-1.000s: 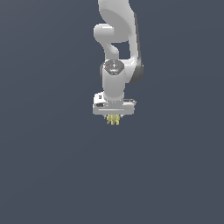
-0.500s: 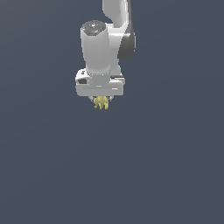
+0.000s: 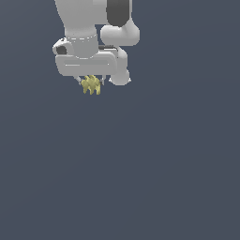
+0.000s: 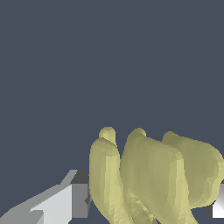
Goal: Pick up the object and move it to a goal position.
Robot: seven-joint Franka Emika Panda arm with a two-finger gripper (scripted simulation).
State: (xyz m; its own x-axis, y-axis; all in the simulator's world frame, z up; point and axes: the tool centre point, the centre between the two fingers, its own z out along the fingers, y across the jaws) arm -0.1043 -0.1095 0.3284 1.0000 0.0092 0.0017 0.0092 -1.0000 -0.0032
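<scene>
The object, a small bunch of dull yellow bananas (image 3: pixel 91 85), hangs under the white gripper (image 3: pixel 92 80) near the upper part of the exterior view, towards that view's left. The gripper is shut on the bunch, and most of it shows below the hand. In the wrist view the bananas (image 4: pixel 153 175) fill the space between the two fingers (image 4: pixel 72 199), with several curved yellow fingers pressed side by side. The bunch is lifted well above the dark surface. No goal marker shows in either view.
The white arm (image 3: pixel 93 28) rises out of the frame above the gripper. A plain dark blue-grey surface (image 3: pixel 140 178) fills everything else in both views.
The arm has swung closer to the camera and towards the exterior view's left, carrying the bananas with it. The grip on the bunch is unchanged.
</scene>
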